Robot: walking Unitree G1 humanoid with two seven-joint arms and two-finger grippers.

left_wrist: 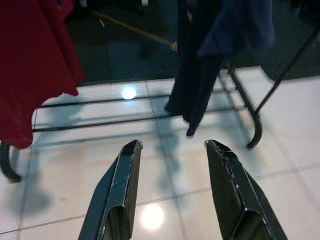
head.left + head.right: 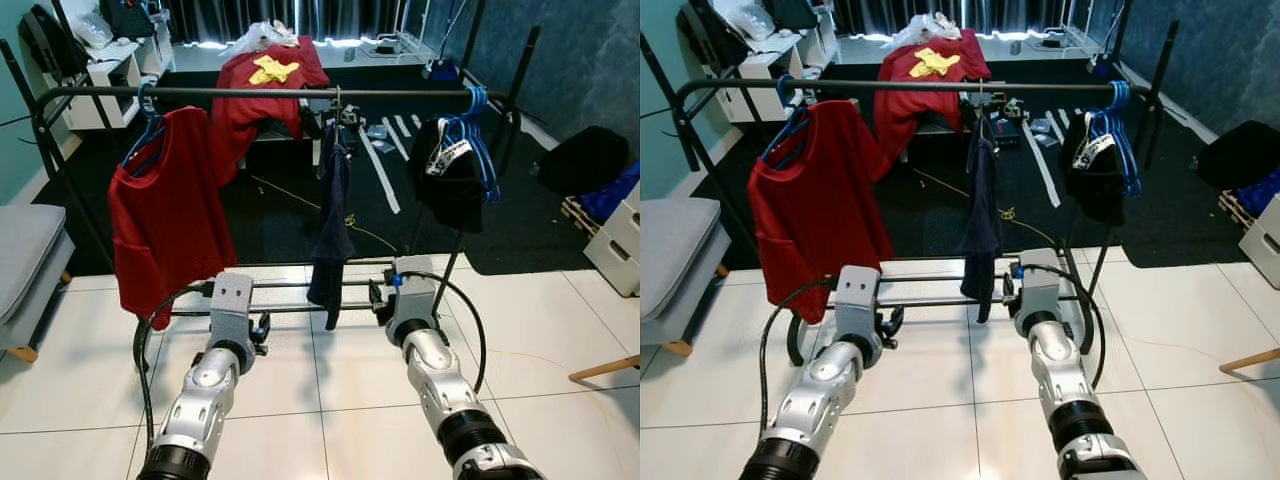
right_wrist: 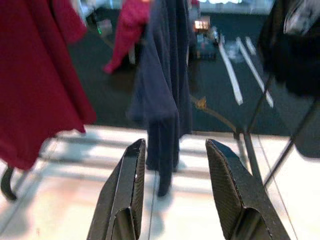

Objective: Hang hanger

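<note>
1. as judged from how things lie now, looks done or very nearly so: navy garment (image 2: pixel 331 215) hangs on its hanger (image 2: pixel 338 103) from the rack rail (image 2: pixel 250 92), about midway along, at twelve o'clock from the robot
2. hanging clear of both grippers, with the hook over the rail and the cloth dropping straight toward the low bars of the clothes rack (image 2: pixel 285 290)
3. left gripper (image 1: pixel 172 150) held low at about eleven o'clock, fingers (image 1: pixel 122 185) spread apart and holding nothing, white floor tile (image 1: pixel 165 210) between them
4. right gripper (image 3: pixel 172 150) held low at about one o'clock, fingers (image 3: pixel 227 190) likewise parted and empty, aimed at the navy garment but apart from it
5. also on the rail: red shirt (image 2: pixel 165 215) on a blue hanger (image 2: pixel 146 128) at ten o'clock, black garment (image 2: pixel 450 175) with a bunch of blue hangers (image 2: pixel 480 140) at two o'clock
6. left to do, as a judgement only: little beyond drawing the arms back; cannot tell from these views whether another hanger waits to be hung
</note>
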